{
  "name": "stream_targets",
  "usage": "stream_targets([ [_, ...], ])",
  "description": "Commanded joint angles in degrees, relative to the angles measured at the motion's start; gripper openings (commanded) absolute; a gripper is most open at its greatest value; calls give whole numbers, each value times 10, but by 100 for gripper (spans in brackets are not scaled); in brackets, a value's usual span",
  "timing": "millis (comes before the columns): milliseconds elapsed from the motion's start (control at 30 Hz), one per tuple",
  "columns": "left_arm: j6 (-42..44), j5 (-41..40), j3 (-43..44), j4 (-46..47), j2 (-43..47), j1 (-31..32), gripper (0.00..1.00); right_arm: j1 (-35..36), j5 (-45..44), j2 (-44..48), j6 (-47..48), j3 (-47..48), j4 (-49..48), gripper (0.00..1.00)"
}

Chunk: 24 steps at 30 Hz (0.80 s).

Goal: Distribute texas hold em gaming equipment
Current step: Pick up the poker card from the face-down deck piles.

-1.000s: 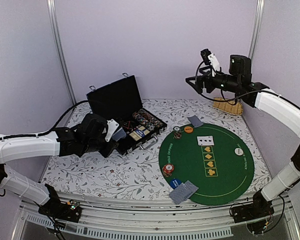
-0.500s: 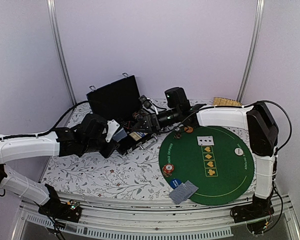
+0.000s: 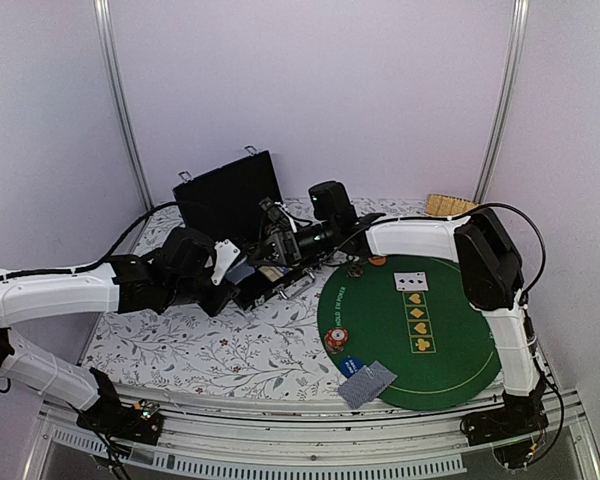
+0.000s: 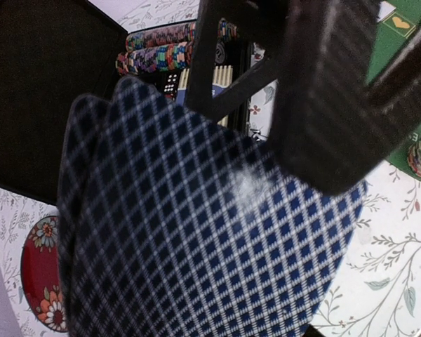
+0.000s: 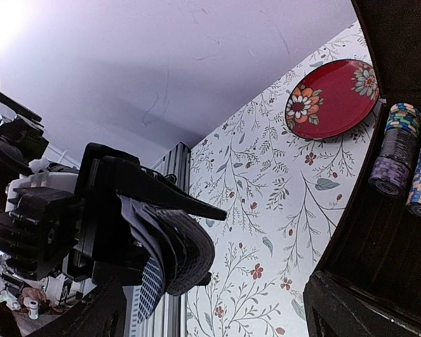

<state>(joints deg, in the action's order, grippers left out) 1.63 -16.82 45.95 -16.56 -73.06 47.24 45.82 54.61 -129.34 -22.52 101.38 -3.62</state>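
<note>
Top external view is showing the left hand (image 3: 223, 266) at centre left, pinching a fan of cards (image 4: 196, 246) with blue-diamond backs just beside the front edge of the black case (image 3: 230, 200). The right hand (image 3: 270, 247) is hanging over the case's tray, close to the left hand, its fingers (image 5: 351, 309) spread wide with nothing between them. Rolls of poker chips (image 5: 407, 154) are lying along the tray's edge. The red dish (image 5: 333, 98) is sitting just beside the case. A broad stretch of floral desk (image 3: 230, 350) is lying between the case and the near edge. More cards (image 3: 367, 383) are lying across the green mat's (image 3: 450, 340) near edge.
</note>
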Motion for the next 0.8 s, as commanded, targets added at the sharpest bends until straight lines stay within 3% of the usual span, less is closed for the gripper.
stream_targets([
  [0, 5, 6, -3, 16, 7, 5, 44, 15, 22, -23, 5, 43, 5, 89],
  [233, 6, 10, -2, 18, 5, 5, 44, 23, -7, -57, -5, 70, 17, 87],
  [367, 7, 12, -2, 19, 10, 5, 42, 28, -26, -88, 19, 123, 80, 81],
  [567, 7, 10, -7, 22, 12, 5, 38, 26, -85, -37, 106, 133, 181, 52],
  [767, 7, 8, -5, 21, 5, 5, 38, 25, -136, -3, 158, 132, 249, 33],
])
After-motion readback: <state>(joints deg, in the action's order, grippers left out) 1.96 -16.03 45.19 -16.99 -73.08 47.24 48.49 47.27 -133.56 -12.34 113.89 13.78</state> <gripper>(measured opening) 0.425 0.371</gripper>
